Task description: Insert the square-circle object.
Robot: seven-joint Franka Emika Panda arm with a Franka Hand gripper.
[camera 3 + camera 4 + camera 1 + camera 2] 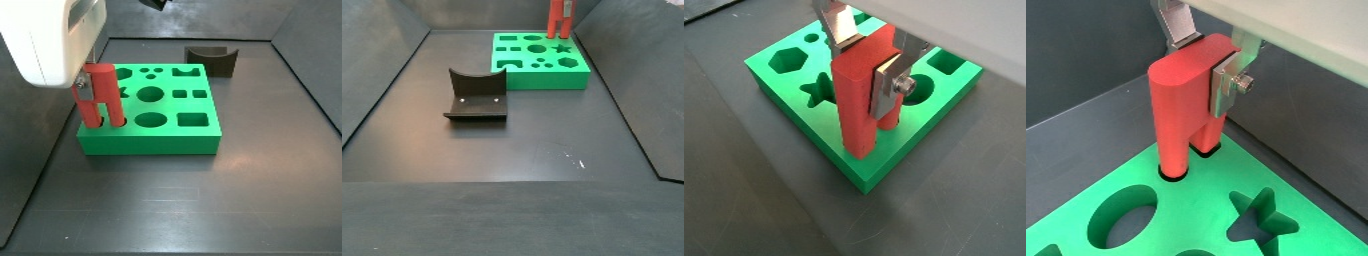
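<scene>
While the gripper [1204, 58] pinches the red square-circle object [1177, 105] near its top, that piece hangs straight below it, long axis upright, its lower end meeting a hole at the green slab's [1186, 215] edge, well apart from the dark fixture [476, 97].
</scene>
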